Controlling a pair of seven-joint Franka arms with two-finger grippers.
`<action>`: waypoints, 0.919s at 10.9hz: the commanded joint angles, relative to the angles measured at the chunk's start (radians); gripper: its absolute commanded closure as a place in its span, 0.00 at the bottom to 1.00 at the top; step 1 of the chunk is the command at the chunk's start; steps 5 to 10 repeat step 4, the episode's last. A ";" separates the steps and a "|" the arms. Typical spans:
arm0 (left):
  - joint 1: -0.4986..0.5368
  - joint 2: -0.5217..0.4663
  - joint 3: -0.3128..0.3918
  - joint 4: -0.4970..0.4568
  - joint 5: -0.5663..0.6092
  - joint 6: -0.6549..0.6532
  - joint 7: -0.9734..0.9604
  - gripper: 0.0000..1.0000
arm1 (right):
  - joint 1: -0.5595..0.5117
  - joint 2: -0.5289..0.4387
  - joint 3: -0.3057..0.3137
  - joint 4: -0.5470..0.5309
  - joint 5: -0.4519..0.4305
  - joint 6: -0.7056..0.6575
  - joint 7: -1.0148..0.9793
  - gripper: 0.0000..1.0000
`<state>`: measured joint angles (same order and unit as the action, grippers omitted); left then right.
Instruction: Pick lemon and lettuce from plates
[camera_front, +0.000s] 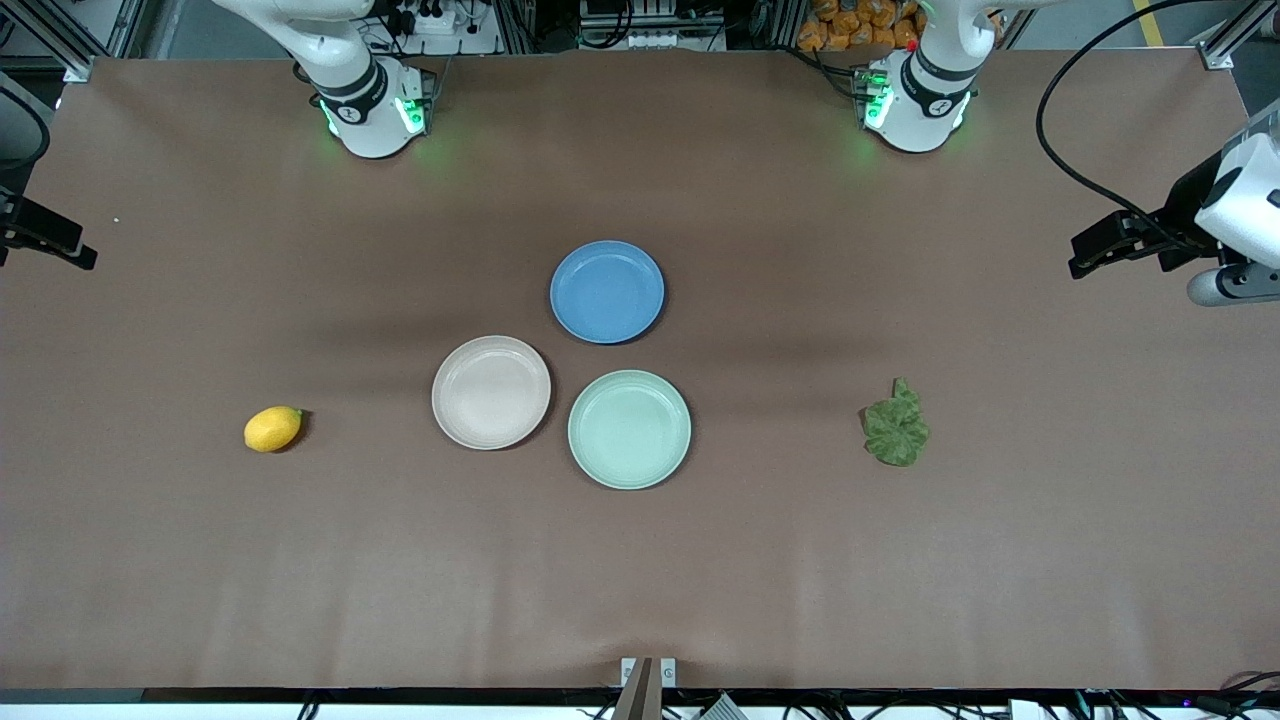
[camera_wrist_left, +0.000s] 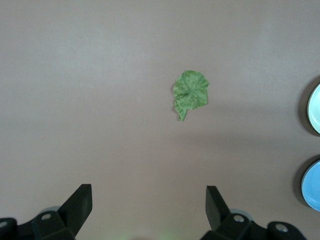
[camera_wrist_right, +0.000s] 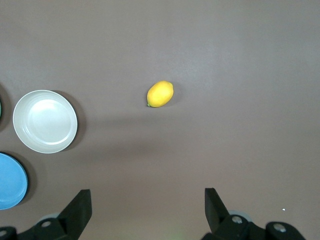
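Observation:
The lemon (camera_front: 272, 429) lies on the bare table toward the right arm's end, apart from the plates; it also shows in the right wrist view (camera_wrist_right: 160, 94). The lettuce (camera_front: 896, 425) lies on the table toward the left arm's end and shows in the left wrist view (camera_wrist_left: 190, 93). The beige-pink plate (camera_front: 491, 392) and the mint green plate (camera_front: 629, 428) stand side by side mid-table, both empty. My left gripper (camera_front: 1085, 258) is open and empty, high over the left arm's end (camera_wrist_left: 149, 200). My right gripper (camera_front: 80, 255) is open and empty, high over the right arm's end (camera_wrist_right: 147, 202).
An empty blue plate (camera_front: 607, 291) stands just farther from the front camera than the other two plates. The brown table top is bare around the lemon and the lettuce.

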<state>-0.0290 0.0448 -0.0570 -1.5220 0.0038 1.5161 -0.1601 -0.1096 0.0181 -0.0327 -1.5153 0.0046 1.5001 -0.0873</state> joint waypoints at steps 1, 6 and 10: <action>0.006 0.001 -0.001 0.000 -0.011 0.009 0.024 0.00 | -0.015 -0.020 0.004 -0.020 -0.002 -0.003 -0.017 0.00; 0.001 0.003 -0.003 0.000 -0.010 0.007 0.030 0.00 | -0.015 -0.020 0.004 -0.029 -0.002 -0.003 -0.017 0.00; 0.001 0.003 -0.003 0.000 -0.010 0.007 0.030 0.00 | -0.015 -0.020 0.004 -0.029 -0.002 -0.003 -0.017 0.00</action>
